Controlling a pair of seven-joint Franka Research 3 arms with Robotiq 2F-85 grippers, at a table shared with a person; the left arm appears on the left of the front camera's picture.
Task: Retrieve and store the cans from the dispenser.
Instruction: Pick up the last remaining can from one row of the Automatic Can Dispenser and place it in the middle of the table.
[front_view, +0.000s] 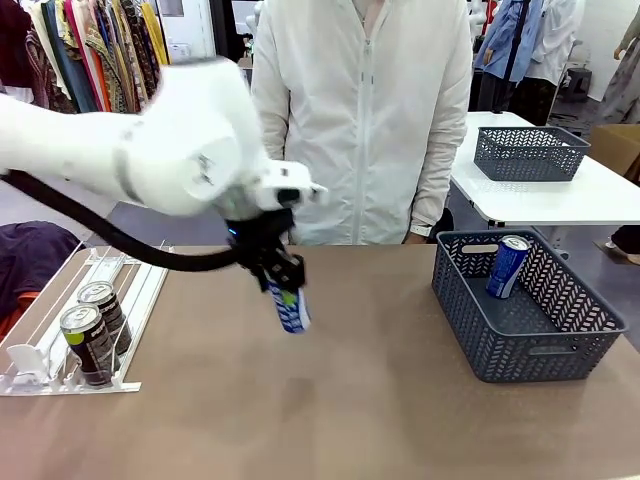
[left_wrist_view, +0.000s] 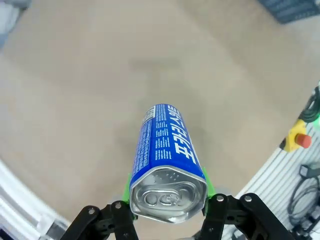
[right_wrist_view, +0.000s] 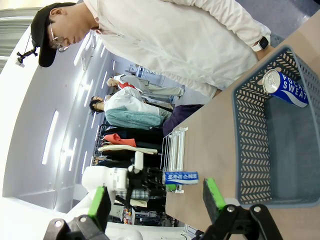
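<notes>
My left gripper (front_view: 280, 272) is shut on a blue can (front_view: 293, 310) and holds it tilted above the middle of the brown table. In the left wrist view the blue can (left_wrist_view: 167, 150) sits between the green pads (left_wrist_view: 208, 183), silver top toward the camera. The white dispenser (front_view: 135, 290) lies at the table's left with two dark cans (front_view: 92, 342) in its lanes. Another blue can (front_view: 508, 265) leans inside the grey basket (front_view: 540, 345) at the right. My right gripper (right_wrist_view: 157, 197) stands open beside the basket (right_wrist_view: 247, 150), nothing between its fingers.
A person in a white jacket (front_view: 365, 110) stands at the far edge, one hand near the basket. A second grey basket (front_view: 528, 152) rests on a white table behind. Bare tabletop (front_view: 330, 410) lies between dispenser and basket.
</notes>
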